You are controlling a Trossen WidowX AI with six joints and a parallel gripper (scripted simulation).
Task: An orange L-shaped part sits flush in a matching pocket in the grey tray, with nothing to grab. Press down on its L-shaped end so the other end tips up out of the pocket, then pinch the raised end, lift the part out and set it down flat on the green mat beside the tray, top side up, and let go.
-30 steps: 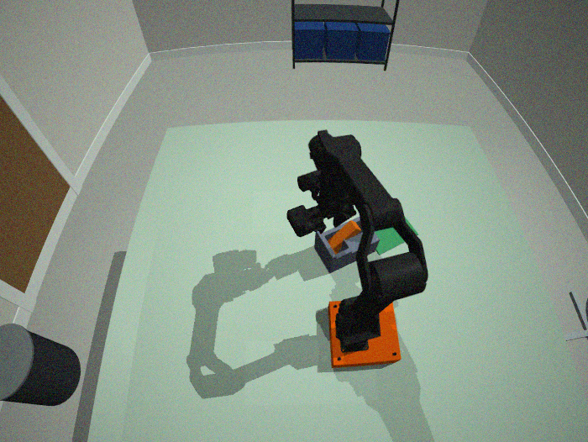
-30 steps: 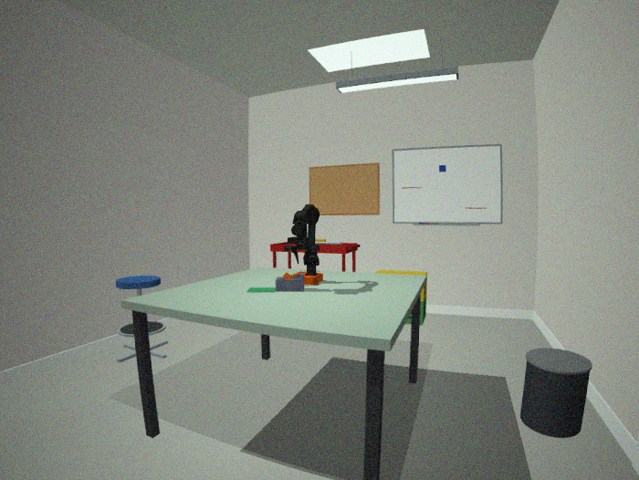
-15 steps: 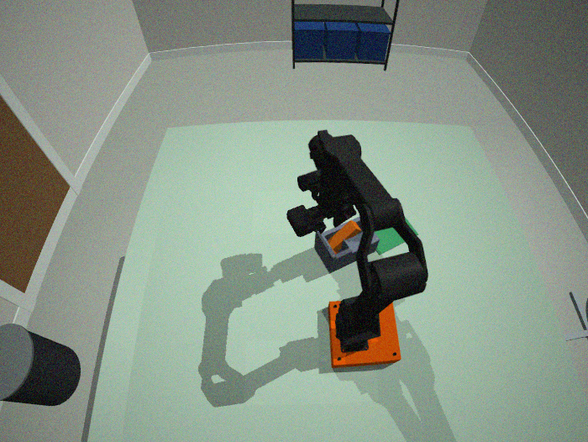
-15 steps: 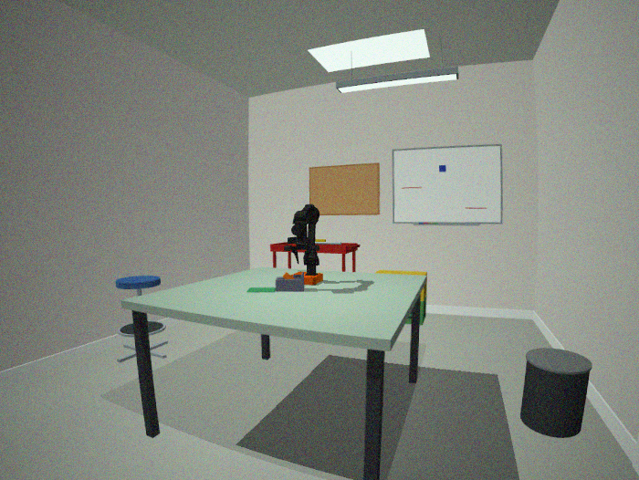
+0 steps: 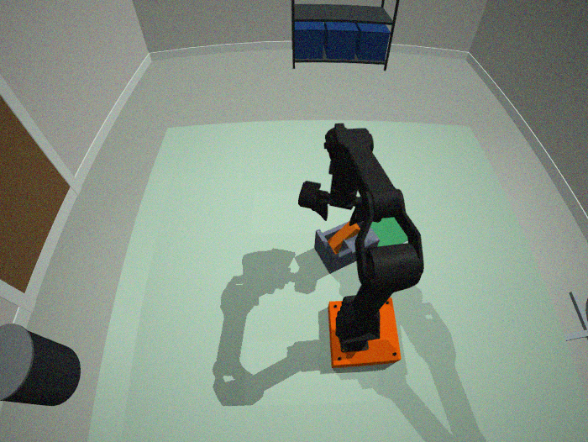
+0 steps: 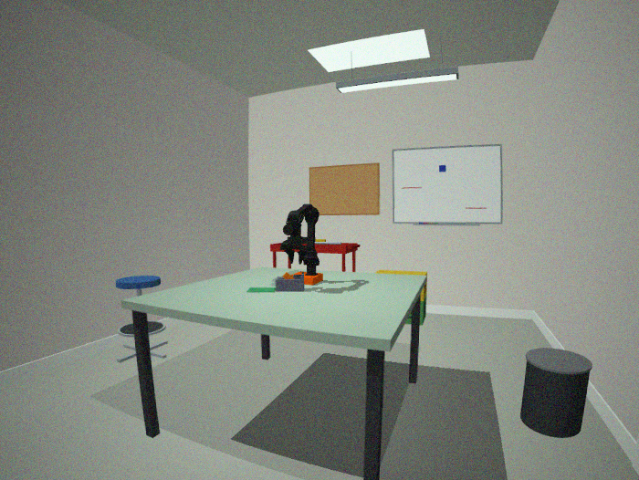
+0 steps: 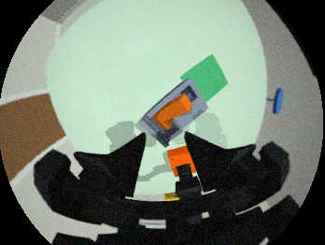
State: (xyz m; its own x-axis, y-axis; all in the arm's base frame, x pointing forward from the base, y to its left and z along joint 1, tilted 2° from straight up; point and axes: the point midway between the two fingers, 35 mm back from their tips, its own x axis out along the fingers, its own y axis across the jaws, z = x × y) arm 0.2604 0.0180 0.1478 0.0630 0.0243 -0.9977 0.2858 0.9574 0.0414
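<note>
The orange L-shaped part lies tilted in the grey tray. Its end toward the mat is raised above the tray's rim, and its L-shaped end sits low in the pocket. The green mat lies flat beside the tray, with nothing on it in the wrist view. My gripper is open and empty. It hangs above the tray, clear of the part. The arm hides part of the tray and mat in the top view.
The arm's orange base stands close to the tray, on the side away from the mat's far edge. The tray's raised walls surround the pocket. The arm's shadow falls across the pale green table top.
</note>
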